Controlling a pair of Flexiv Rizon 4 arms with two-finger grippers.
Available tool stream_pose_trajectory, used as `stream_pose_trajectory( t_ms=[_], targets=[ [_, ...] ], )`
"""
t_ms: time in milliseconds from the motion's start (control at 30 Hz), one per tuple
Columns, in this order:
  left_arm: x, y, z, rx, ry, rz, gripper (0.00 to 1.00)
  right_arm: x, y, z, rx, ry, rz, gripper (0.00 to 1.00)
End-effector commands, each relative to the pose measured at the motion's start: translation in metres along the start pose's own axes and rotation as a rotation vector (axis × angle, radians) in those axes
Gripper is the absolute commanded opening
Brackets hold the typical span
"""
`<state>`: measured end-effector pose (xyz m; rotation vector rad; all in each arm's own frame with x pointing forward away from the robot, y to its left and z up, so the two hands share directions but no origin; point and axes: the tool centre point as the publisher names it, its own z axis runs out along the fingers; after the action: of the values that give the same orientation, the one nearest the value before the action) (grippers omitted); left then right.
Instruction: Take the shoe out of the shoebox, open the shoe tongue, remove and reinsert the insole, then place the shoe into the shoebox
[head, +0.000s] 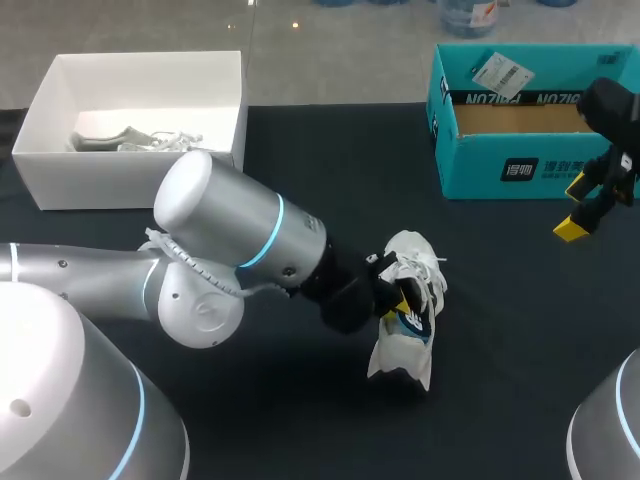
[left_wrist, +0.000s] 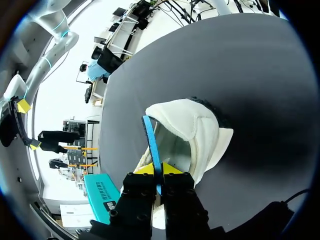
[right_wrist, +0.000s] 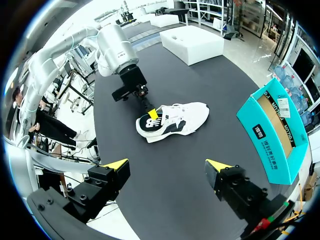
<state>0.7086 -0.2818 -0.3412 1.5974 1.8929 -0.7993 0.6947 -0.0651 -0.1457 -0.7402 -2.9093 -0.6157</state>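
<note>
A white sneaker (head: 415, 255) with black and blue side marks stands on the black table near the middle, its opening facing my left arm. My left gripper (head: 400, 297) is at that opening. In the left wrist view the gripper (left_wrist: 159, 170) is shut on the edge of a thin blue insole (left_wrist: 151, 145) that rises from inside the shoe (left_wrist: 192, 125). The right wrist view takes in the shoe (right_wrist: 175, 119) lying ahead, the left arm at its heel end. My right gripper (right_wrist: 167, 172) hangs open and empty, high at the table's right (head: 576, 208), in front of the teal shoebox (head: 500, 165).
The teal shoebox (right_wrist: 272, 135) stands open at the back right. A white box (head: 130, 165) at the back left holds a second pale shoe (head: 120, 138). My left arm's thick silver body (head: 230, 225) lies across the table's left half.
</note>
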Motion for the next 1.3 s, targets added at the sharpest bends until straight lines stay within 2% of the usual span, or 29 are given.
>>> stream_pose_trajectory(
  t_ms=[33, 267, 467, 533, 567, 633, 767, 933, 967, 1100, 1300],
  targets=[
    [0.001, 0.008, 0.013, 0.003, 0.008, 0.002, 0.0, -0.002, 0.002, 0.001, 0.005, 0.003, 0.0, 1.0],
    [0.012, 0.008, 0.018, 0.005, 0.021, -0.002, 0.0, -0.002, 0.002, 0.001, 0.005, 0.003, 0.0, 1.0],
    [0.009, 0.005, 0.008, -0.001, 0.012, 0.003, 0.0, -0.002, 0.002, 0.001, 0.005, 0.003, 0.0, 1.0],
    [0.005, 0.004, 0.003, -0.005, 0.003, 0.002, 0.35, -0.002, 0.002, 0.001, 0.005, 0.003, 0.0, 1.0],
    [0.004, 0.003, 0.001, -0.005, -0.003, 0.001, 0.42, -0.002, 0.002, 0.001, 0.005, 0.003, 0.0, 1.0],
    [0.001, 0.002, -0.003, -0.006, -0.01, 0.002, 0.48, -0.002, 0.002, 0.001, 0.005, 0.003, 0.0, 1.0],
    [-0.003, -0.004, -0.009, -0.006, -0.022, 0.003, 0.45, -0.002, 0.002, 0.001, 0.005, 0.003, 0.0, 1.0],
    [-0.004, -0.01, -0.009, 0.003, -0.027, 0.006, 0.33, -0.002, 0.002, 0.001, 0.005, 0.003, 0.0, 1.0],
    [-0.004, -0.011, -0.008, 0.005, -0.026, 0.006, 0.29, -0.002, 0.002, 0.001, 0.005, 0.003, 0.0, 1.0],
    [-0.002, -0.014, -0.007, 0.012, -0.02, 0.014, 0.0, -0.002, 0.002, 0.001, 0.005, 0.003, 0.0, 1.0],
    [0.003, -0.014, -0.005, 0.021, 0.003, 0.029, 0.0, -0.002, 0.002, 0.001, 0.005, 0.003, 0.0, 1.0]
  ],
)
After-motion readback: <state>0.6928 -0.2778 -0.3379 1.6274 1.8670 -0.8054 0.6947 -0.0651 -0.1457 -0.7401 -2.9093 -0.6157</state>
